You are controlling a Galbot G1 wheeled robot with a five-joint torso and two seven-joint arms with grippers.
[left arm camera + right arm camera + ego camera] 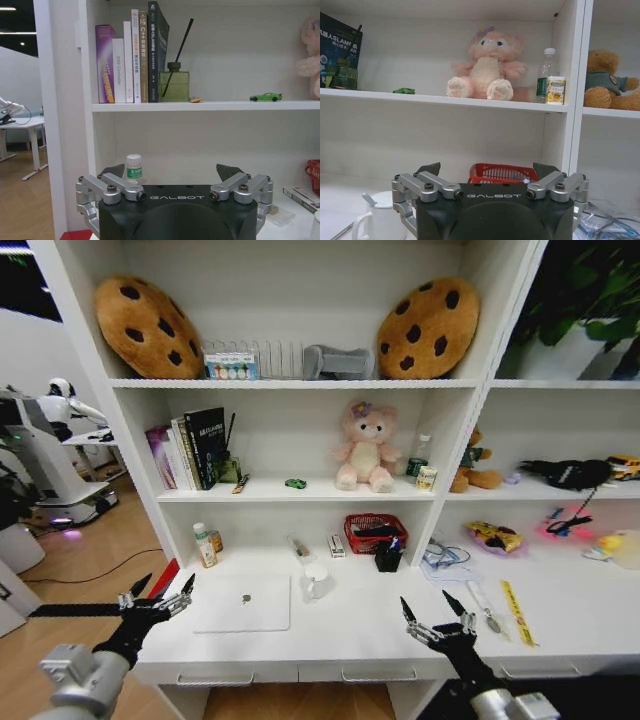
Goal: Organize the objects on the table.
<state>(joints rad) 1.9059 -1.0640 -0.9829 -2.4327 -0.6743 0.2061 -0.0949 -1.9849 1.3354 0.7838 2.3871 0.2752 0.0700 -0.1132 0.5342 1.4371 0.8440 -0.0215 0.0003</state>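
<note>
Head view has us looking down at our two grippers, low in the frame. Our left gripper hovers at the lower left over the near left corner of the table, jaws spread wide, holding and touching nothing. Our right gripper sits at the lower right over the front edge, its jaws equally spread and empty.

Just beyond our left gripper, lower centre-left, lies the silver laptop, closed and flat on the white top. Right of it stands a white mug, which also shows at the lower left of our right wrist view. Right of our right gripper, a yellow strip lies on the table with a spoon-like tool beside it.

Farther back against the shelving we see a small white bottle, which also shows above the gripper body in our left wrist view, a red basket at centre, a black cup in front of it, and a tangle of cable to its right.

On the shelf above stand books, a green toy car and a pink plush. Cookie cushions sit at the top.
</note>
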